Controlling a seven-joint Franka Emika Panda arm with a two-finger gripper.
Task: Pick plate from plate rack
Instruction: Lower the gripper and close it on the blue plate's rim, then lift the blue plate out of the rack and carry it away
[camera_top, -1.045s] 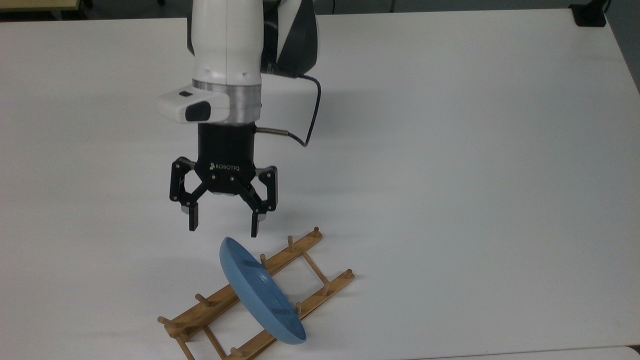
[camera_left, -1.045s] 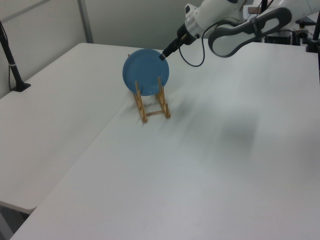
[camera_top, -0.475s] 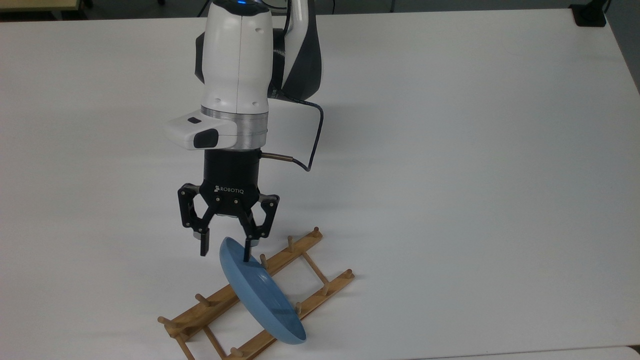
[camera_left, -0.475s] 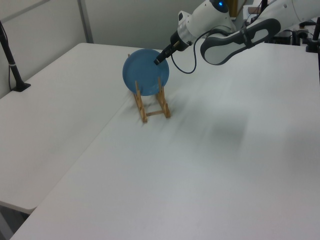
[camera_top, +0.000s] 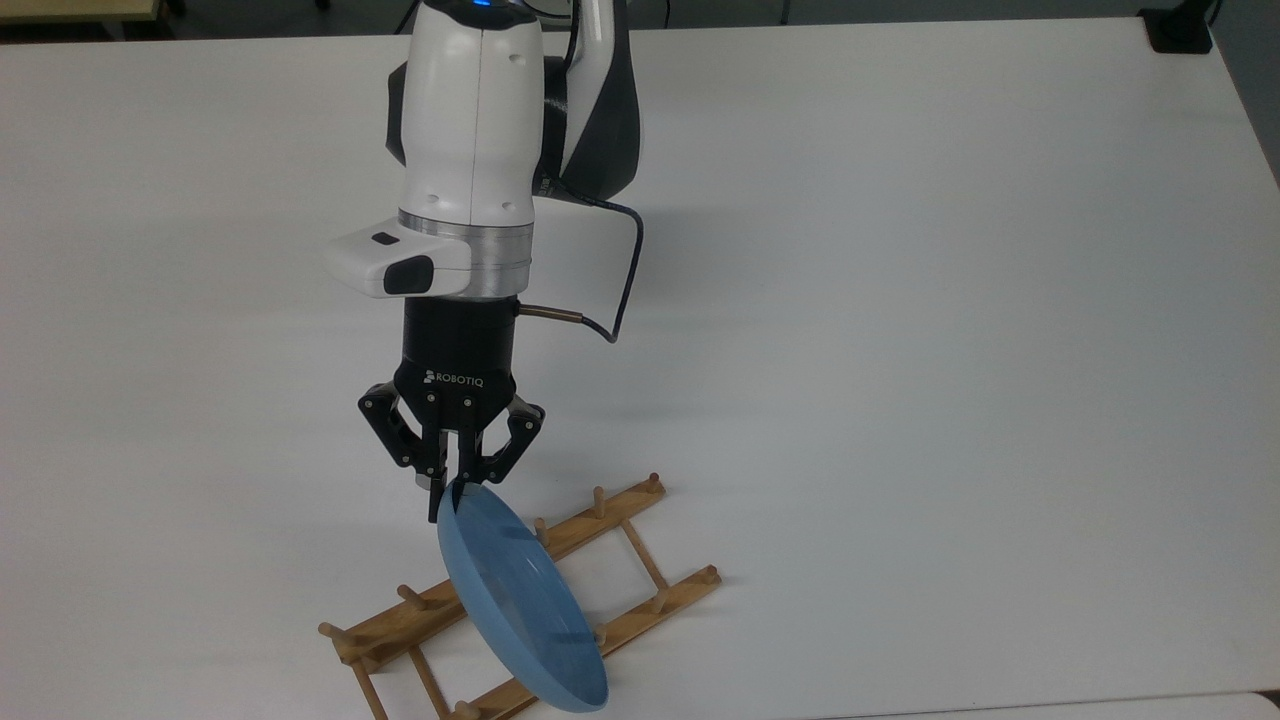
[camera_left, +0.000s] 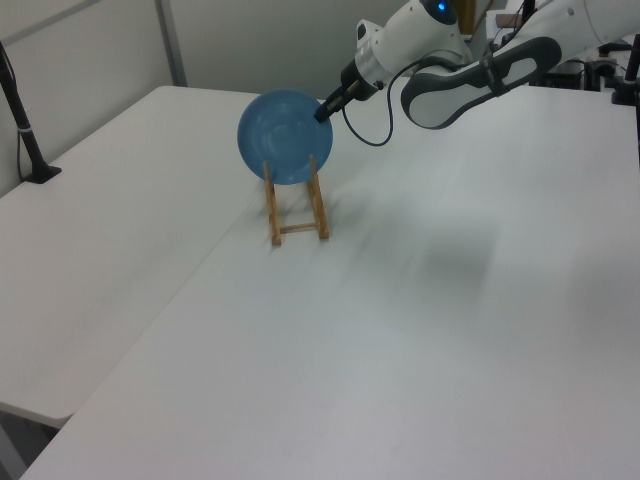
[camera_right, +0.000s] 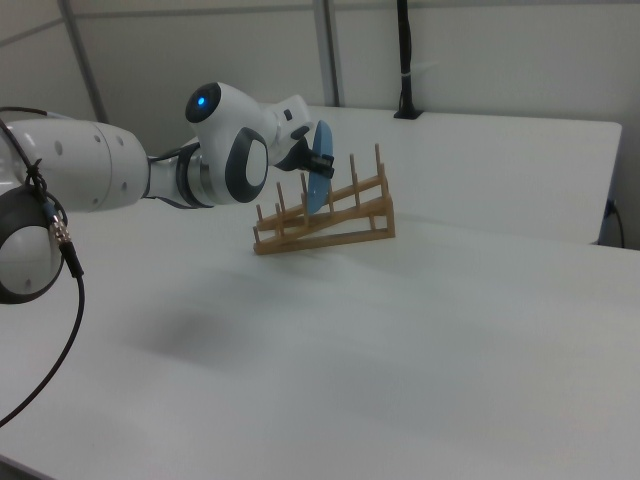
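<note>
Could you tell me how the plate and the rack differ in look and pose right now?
1. The plate is plain blue and round; the rack is light-brown wood, a long frame of two rails, crossbars and pegs.
2. The plate stands on edge; the rack sits on the table.
3. The pincer is shut on the plate's top rim; it is not touching the rack.

The plate stands between the rack's pegs.

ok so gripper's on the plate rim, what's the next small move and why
Probably a slow lift straight up. The gripper looks shut on the top rim of the plate, which stands on edge between the pegs of the plate rack; rising along the pegs should free it without dragging the rack.
</note>
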